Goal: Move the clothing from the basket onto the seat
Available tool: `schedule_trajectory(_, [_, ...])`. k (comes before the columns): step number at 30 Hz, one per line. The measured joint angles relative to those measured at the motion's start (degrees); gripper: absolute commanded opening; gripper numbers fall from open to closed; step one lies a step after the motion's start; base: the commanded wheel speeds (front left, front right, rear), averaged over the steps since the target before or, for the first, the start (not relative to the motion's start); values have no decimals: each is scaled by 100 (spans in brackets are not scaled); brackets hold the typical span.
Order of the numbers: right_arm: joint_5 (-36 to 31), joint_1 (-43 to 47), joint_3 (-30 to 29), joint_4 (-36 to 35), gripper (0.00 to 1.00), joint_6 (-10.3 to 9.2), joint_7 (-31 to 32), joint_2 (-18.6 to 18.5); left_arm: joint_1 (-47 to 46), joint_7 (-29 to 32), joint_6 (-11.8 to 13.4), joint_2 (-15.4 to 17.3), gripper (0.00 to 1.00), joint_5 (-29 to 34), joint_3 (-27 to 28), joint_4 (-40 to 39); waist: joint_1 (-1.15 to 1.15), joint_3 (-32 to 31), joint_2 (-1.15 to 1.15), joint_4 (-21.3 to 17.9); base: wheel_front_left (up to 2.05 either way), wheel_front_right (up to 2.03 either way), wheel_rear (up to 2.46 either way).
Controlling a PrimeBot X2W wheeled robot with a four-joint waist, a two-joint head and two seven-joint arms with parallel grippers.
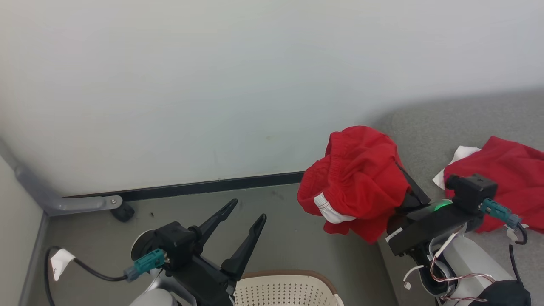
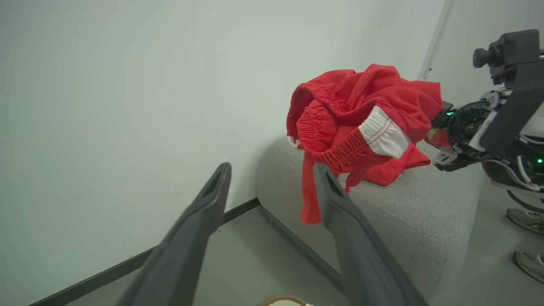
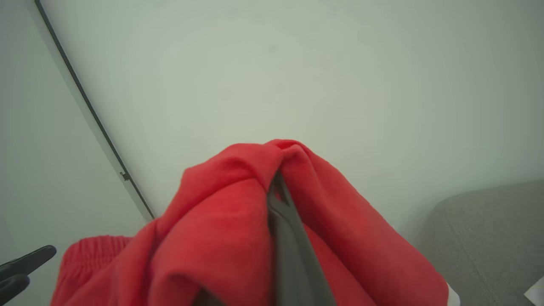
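Observation:
A bright-red garment (image 1: 357, 178) with an elastic waistband and white trim hangs bunched in the air beside the grey seat's (image 1: 450, 123) corner. My right gripper (image 3: 277, 180) is shut on it, and the cloth drapes over its dark fingers (image 1: 411, 187). From the left wrist the same garment (image 2: 361, 114) shows above the seat (image 2: 408, 208). A second red garment (image 1: 510, 182) lies on the seat further right. My left gripper (image 1: 248, 209) stands open and holds nothing, above the cream basket (image 1: 284, 289), apart from the held garment. The basket's inside is hidden.
A pale wall with a dark skirting strip (image 1: 204, 187) runs behind the grey floor. A grey bracket and a small black wheel (image 1: 122, 211) sit at the left. A person's shoes (image 2: 527, 219) stand on the floor beyond the seat.

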Motion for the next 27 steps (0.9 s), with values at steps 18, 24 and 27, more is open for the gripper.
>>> schedule_trajectory(18, [-464, 725, -587, -1037, 0, -179, -8, -304, 319, -137, 171, 201, 100, 211, 127, -526, 0, 54, 0, -763, 0, 0, 0])
schedule_trajectory(24, [-580, 954, -759, -1377, 0, -240, -24, -360, 357, -159, 213, 245, 100, 305, 126, -686, 0, 88, 0, -1071, 0, 0, 0])
schedule_trajectory(27, [-635, 1039, -826, -1555, 0, -264, -24, -366, 377, -160, 215, 269, 100, 326, 126, -786, 0, 114, 0, -1234, 0, 0, 0])
